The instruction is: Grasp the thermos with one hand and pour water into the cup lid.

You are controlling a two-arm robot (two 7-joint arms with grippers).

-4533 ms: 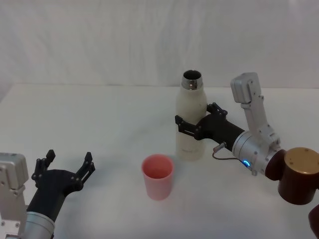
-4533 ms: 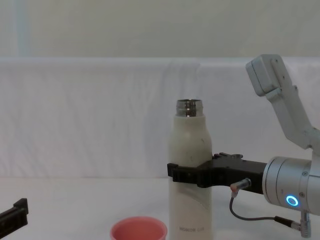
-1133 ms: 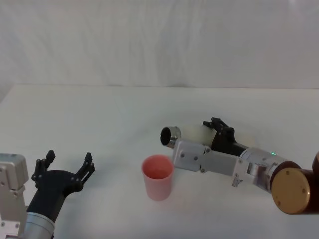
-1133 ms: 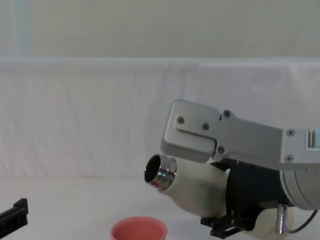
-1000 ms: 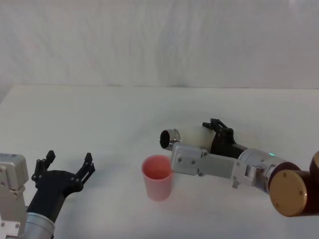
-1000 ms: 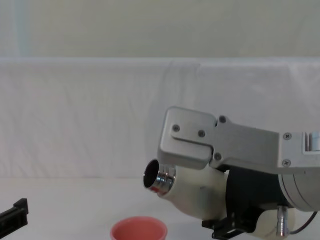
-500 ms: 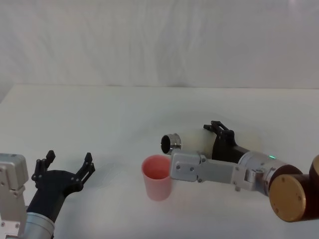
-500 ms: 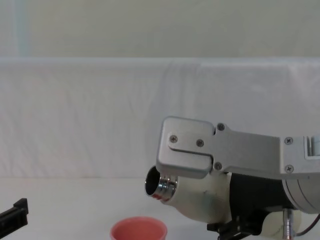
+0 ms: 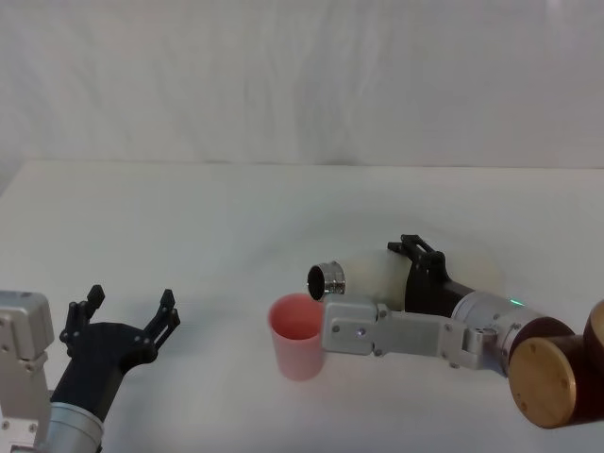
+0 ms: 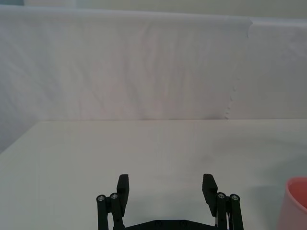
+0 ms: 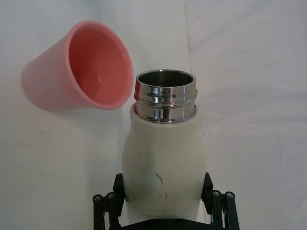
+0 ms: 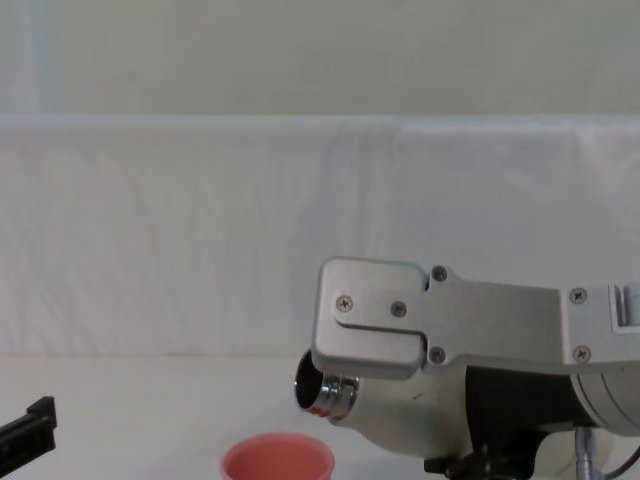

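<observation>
The cream-white thermos (image 9: 370,274) is lifted off the table and tipped almost flat, its open steel neck (image 9: 327,278) pointing left just above the right rim of the pink cup lid (image 9: 299,335). My right gripper (image 9: 404,272) is shut around the thermos's body. In the right wrist view the thermos (image 11: 163,163) sits between the fingers (image 11: 103,201), and the cup lid (image 11: 79,72) lies just beyond its mouth. No stream shows between the mouth and the cup. The chest view has the thermos (image 12: 395,425) above the cup lid (image 12: 278,460). My left gripper (image 9: 131,300) rests open at the near left.
A white table (image 9: 189,217) with a white cloth backdrop behind its far edge. The right arm's silver wrist housing (image 9: 377,335) and brown joint cap (image 9: 543,382) lie low over the table, right of the cup. The left wrist view catches the cup's rim (image 10: 297,196).
The thermos stood upright on the table 4.5 s ago. Over the last second it has tipped further and its mouth has sunk toward the cup's rim. The left arm has stayed still.
</observation>
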